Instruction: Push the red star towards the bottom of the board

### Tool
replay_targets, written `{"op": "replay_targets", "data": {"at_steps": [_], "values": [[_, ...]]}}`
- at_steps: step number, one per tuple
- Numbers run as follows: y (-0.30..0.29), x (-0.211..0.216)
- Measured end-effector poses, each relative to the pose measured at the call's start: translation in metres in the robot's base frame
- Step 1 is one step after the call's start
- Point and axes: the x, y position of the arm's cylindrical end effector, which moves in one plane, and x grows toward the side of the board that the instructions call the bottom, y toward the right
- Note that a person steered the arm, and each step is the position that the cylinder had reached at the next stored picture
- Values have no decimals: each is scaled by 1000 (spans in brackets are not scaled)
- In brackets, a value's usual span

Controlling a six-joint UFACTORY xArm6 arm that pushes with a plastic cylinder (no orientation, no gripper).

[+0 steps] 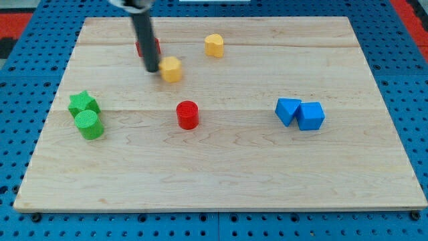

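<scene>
The red star point(156, 47) lies near the view's top left of the wooden board point(221, 181), mostly hidden behind my dark rod. My tip point(152, 69) rests just below the red star, touching or nearly touching the left side of a yellow block point(172, 69). A red cylinder point(188, 114) stands lower, near the board's middle.
A second yellow block point(214, 45) sits at the top centre. A green star point(83, 103) and a green cylinder point(89, 124) sit together at the left. Two blue blocks point(288, 110) point(311, 116) touch each other at the right.
</scene>
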Motion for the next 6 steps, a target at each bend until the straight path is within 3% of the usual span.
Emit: {"op": "replay_targets", "data": {"at_steps": [1, 2, 3, 4, 5, 6], "values": [[4, 25], [35, 23], [77, -17], [57, -12], [-4, -36], [15, -89]]}}
